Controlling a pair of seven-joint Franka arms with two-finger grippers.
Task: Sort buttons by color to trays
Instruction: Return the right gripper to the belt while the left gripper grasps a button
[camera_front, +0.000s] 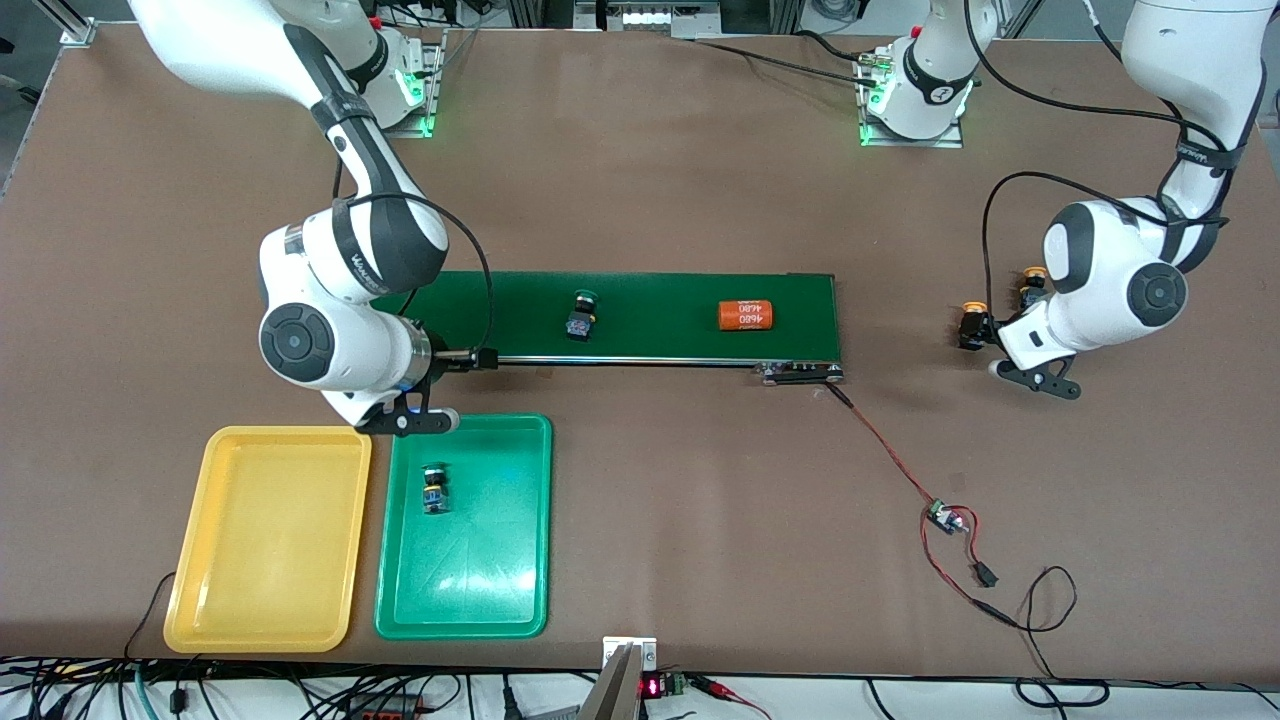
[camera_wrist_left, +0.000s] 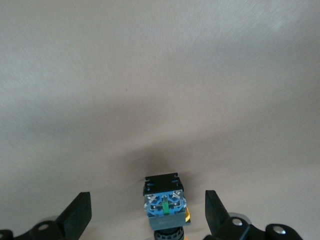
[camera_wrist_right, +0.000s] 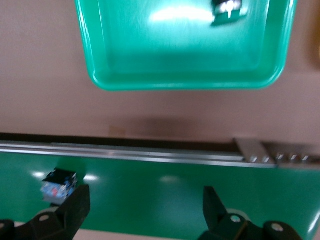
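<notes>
A: Where did things stand?

B: One button (camera_front: 434, 489) lay in the green tray (camera_front: 500, 590); another (camera_front: 581, 314) rode the belt (camera_front: 660, 300). The right gripper (camera_wrist_right: 145, 207) hung spread above the belt.

A: And the left gripper (camera_wrist_left: 148, 212)?

B: Spread around a yellow button (camera_wrist_left: 164, 204) on the table. An off-centre closing could have tipped it.

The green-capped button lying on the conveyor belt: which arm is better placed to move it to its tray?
Right. The right gripper hangs open over the belt's end by the green tray, close to that button. The left gripper is open at the left arm's end of the table, straddling a yellow-capped button.
</notes>
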